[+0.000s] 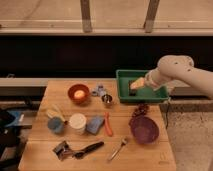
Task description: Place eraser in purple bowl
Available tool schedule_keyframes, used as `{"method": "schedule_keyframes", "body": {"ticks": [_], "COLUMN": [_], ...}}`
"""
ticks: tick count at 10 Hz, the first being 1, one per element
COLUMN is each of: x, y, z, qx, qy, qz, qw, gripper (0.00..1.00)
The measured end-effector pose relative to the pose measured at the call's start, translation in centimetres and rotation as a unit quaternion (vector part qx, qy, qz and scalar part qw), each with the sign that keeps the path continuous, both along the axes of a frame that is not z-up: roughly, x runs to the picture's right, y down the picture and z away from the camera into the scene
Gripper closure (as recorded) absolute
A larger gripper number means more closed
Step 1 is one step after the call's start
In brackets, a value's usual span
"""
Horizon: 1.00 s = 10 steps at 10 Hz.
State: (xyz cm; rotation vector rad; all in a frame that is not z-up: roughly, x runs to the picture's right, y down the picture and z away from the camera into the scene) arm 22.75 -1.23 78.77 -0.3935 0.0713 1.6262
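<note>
The eraser [133, 87] is a small dark block lying in the green tray [150, 94] at the back right of the wooden table. My gripper [137, 82] reaches in from the right and hangs over the tray, partly covering the eraser. I cannot tell whether it touches the eraser. The purple bowl [144, 129] sits on the table in front of the tray, near the right edge, with nothing visible inside.
An orange bowl [79, 93] with a pale object stands at the back left. A small metal cup [106, 99], a white cup [77, 122], blue items [94, 125], an orange utensil [107, 125], a fork [117, 148] and a black-handled utensil [80, 149] lie around the middle and front.
</note>
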Motion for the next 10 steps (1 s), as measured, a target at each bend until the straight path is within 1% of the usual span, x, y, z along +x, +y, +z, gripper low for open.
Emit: {"method": "schedule_keyframes", "body": {"ticks": [1,3,4,5,7,10], "x": [0.3,1.0,1.7,2.3,3.0,2.9], "y": [-0.8,-1.9,-2.4,-2.7,-2.8,-2.8], "z": [1.7,3.8,5.0,5.7,6.0,6.1], "qx": [0.007,0.018,0.023,0.024,0.023,0.020], "qy": [0.009,0.020,0.023,0.020,0.020,0.022], "qz": [0.002,0.005,0.011,0.020,0.026,0.024], "qw": [0.9999,0.9996,0.9994,0.9993,0.9992,0.9993], "gripper": [0.20,0.20,0.20,0.20,0.20,0.20]}}
